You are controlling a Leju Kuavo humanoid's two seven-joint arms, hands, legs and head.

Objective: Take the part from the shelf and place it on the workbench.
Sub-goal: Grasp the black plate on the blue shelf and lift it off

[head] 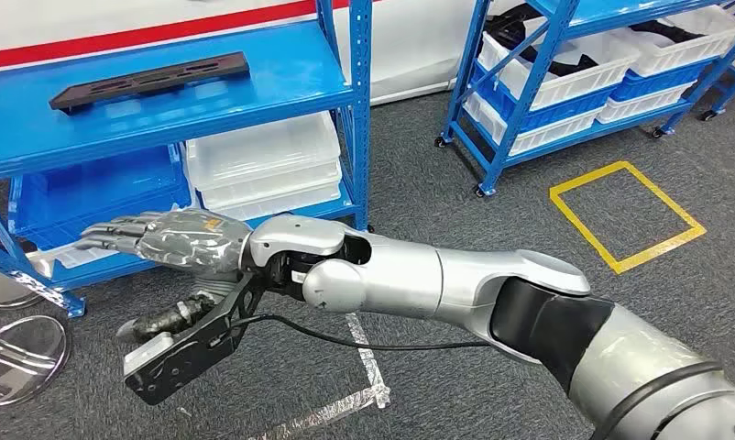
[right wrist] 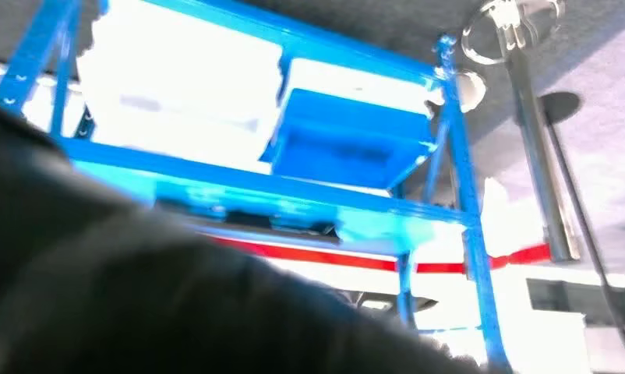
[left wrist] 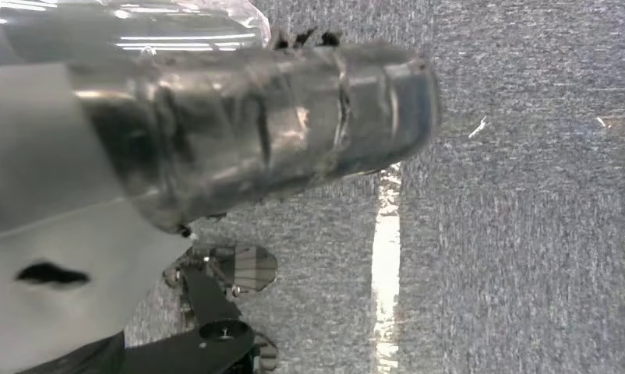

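Reaching across mid-frame, my right hand [head: 176, 240] flat, fingers spread, empty; the part [head: 150, 81], upper left on the shelf [head: 281, 87], looks long, stiff, light — I'd grip mid-length.

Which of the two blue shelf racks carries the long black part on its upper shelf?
The near blue rack on the left: the black part lies flat on its upper shelf. The far blue rack on the right holds bins.

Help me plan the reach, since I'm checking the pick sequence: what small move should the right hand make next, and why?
Probably raise the right hand toward the dark part. The part lies untouched on the blue shelf, while the hand sits lower, in front of the shelf below, holding nothing.
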